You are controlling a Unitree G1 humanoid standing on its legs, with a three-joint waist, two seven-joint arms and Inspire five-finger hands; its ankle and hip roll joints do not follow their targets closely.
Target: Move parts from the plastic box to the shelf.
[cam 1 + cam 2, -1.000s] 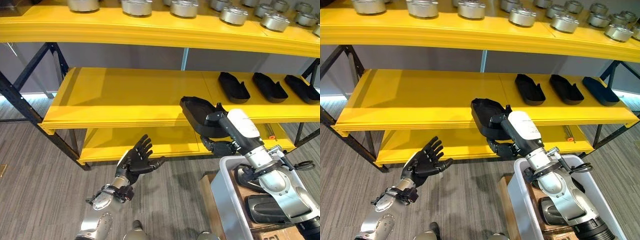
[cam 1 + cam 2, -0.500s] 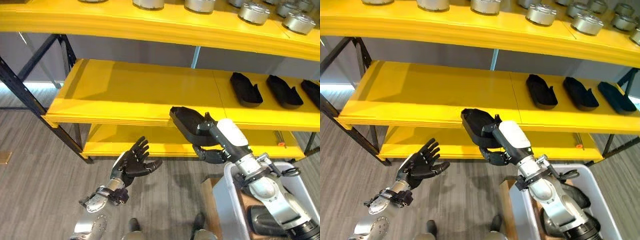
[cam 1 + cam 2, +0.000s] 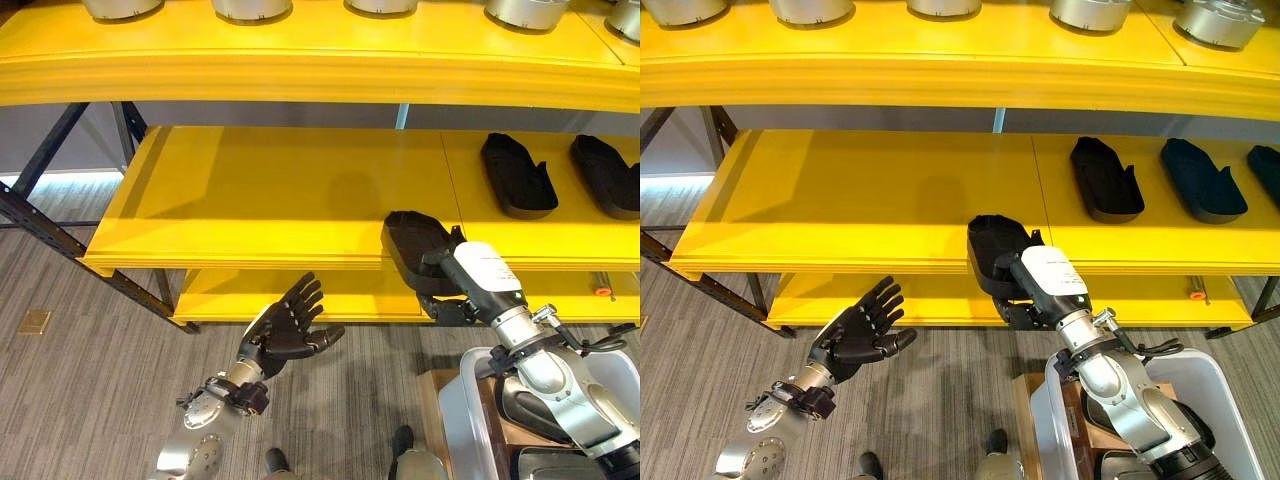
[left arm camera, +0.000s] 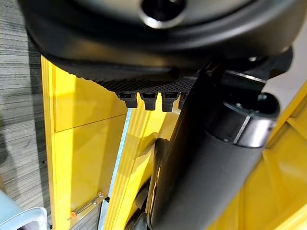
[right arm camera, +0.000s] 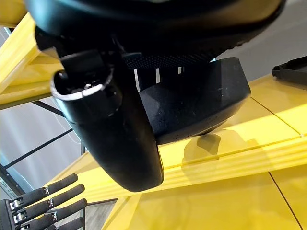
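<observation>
A black shoe-shaped part [image 3: 413, 243] hangs tilted at the front edge of the yellow middle shelf [image 3: 280, 190], its far end over the shelf board. My right hand [image 3: 447, 306] is shut on it from below. In the right wrist view the part [image 5: 196, 103] casts a shadow on the shelf just under it, past the thumb [image 5: 110, 124]. My left hand [image 3: 290, 330] floats open above the floor, in front of the lower shelf and left of the part, holding nothing.
Three more black parts [image 3: 517, 175] [image 3: 605, 175] lie on the middle shelf to the right. Several metal cylinders [image 3: 250, 8] stand on the top shelf. The pale plastic box [image 3: 468, 400] with dark parts inside sits at lower right. Black shelf legs [image 3: 50, 230] run at the left.
The camera has shifted. My right hand has carried the black part a little further over the shelf's front edge. My left hand stays open in the same pose.
</observation>
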